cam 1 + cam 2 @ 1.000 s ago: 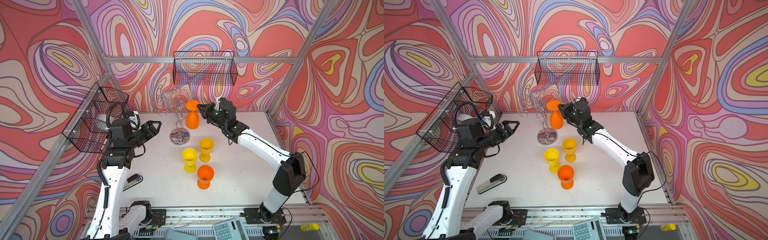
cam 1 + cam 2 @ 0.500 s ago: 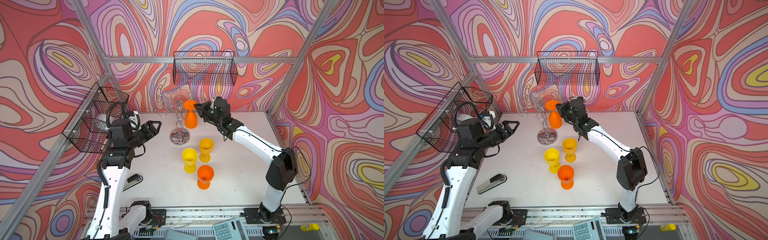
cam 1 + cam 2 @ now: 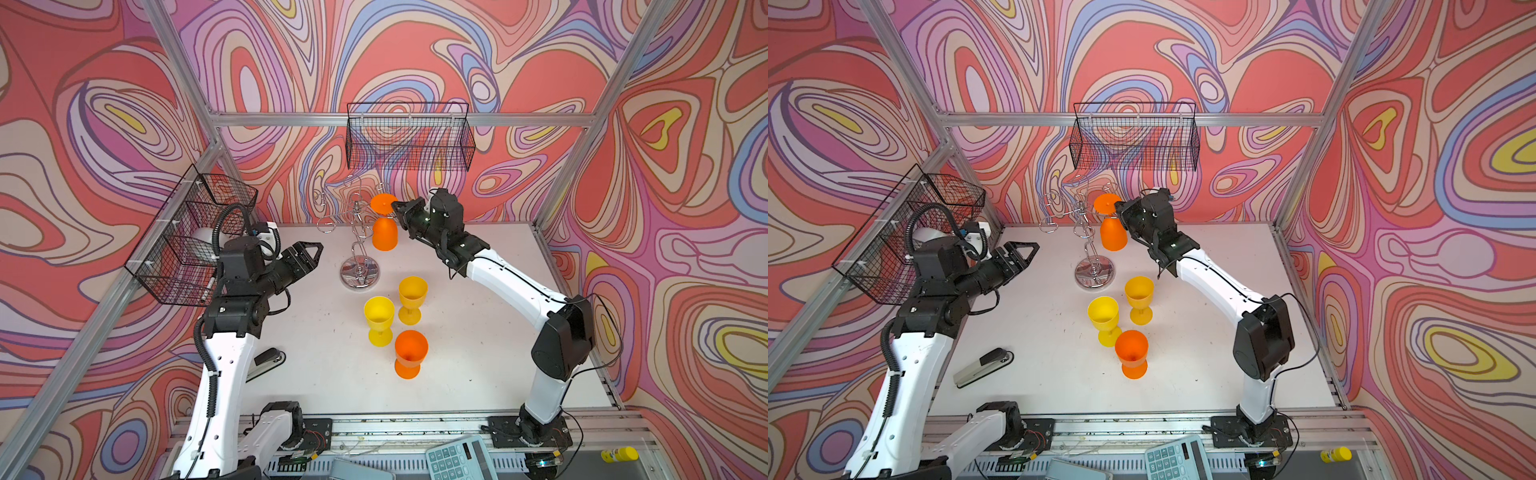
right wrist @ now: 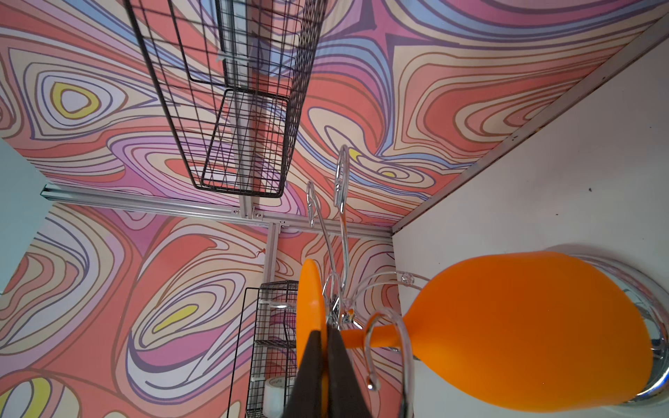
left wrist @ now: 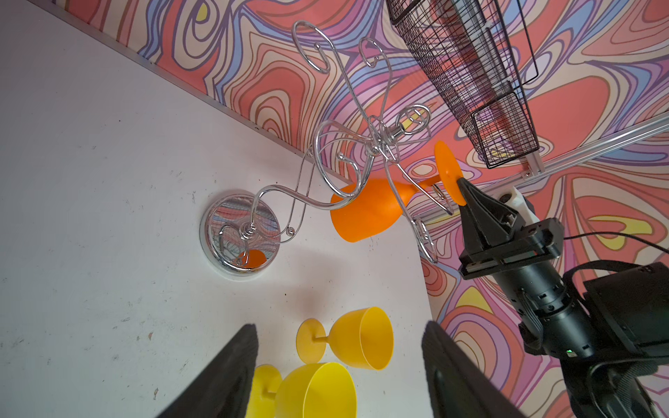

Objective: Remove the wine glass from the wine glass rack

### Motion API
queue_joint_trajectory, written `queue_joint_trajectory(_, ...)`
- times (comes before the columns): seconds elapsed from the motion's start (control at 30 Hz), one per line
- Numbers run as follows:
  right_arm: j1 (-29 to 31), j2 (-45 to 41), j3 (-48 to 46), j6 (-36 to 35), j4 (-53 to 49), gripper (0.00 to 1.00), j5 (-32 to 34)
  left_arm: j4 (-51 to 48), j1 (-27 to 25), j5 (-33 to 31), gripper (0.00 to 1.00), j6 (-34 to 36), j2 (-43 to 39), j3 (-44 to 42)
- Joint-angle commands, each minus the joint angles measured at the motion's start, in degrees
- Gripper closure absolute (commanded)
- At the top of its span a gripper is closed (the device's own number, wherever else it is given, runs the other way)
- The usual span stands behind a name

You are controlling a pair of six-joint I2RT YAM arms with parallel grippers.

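An orange wine glass (image 3: 384, 235) (image 3: 1113, 235) hangs upside down from a curled hook arm of the chrome wine glass rack (image 3: 359, 272) (image 3: 1094, 272) at the table's back middle. My right gripper (image 3: 395, 204) (image 3: 1119, 204) is shut on the rim of the glass's round foot, seen edge-on in the right wrist view (image 4: 324, 331), where the stem passes through a hook beside the bowl (image 4: 525, 336). My left gripper (image 3: 313, 253) (image 3: 1030, 249) (image 5: 340, 325) stands open and holds nothing, left of the rack (image 5: 240, 235). It faces the hanging glass (image 5: 365, 211) and the right gripper (image 5: 459, 182).
Three glasses stand upright in front of the rack: amber (image 3: 412, 293), yellow (image 3: 379, 316) and orange (image 3: 411, 349). A stapler (image 3: 266, 359) lies at the front left. Black mesh baskets hang on the back wall (image 3: 409, 137) and left wall (image 3: 195, 237). A calculator (image 3: 457, 461) lies below the table's front edge.
The right arm's elbow and wrist have swung a little to the left while its gripper stays shut at the glass's foot. The glass has hardly moved. The left arm is still.
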Motion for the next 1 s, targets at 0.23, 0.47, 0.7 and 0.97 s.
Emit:
queue_joint_trajectory(0.23, -1.94, 0.94, 0.80, -0.71, 1.33, 1.00, 2.13, -1.02, 0.29, 0.35, 0.28, 0.97, -1.32, 0.83)
queue_joint_trajectory(0.47, -2.67, 1.12, 1.05, -0.14, 2.16, 1.00, 2.51, -1.36, 0.26, 0.18, 0.28, 1.18, -1.60, 0.73)
queue_joint_trajectory(0.7, -2.96, 0.45, 0.25, -0.05, 2.57, 1.00, 2.78, -1.87, 0.23, -0.04, 0.28, 1.37, -1.73, 1.24)
queue_joint_trajectory(0.97, -3.44, -0.73, -0.94, -0.58, 2.38, 1.00, 3.39, -1.24, 0.28, 0.43, 0.28, 1.27, -1.61, 0.88)
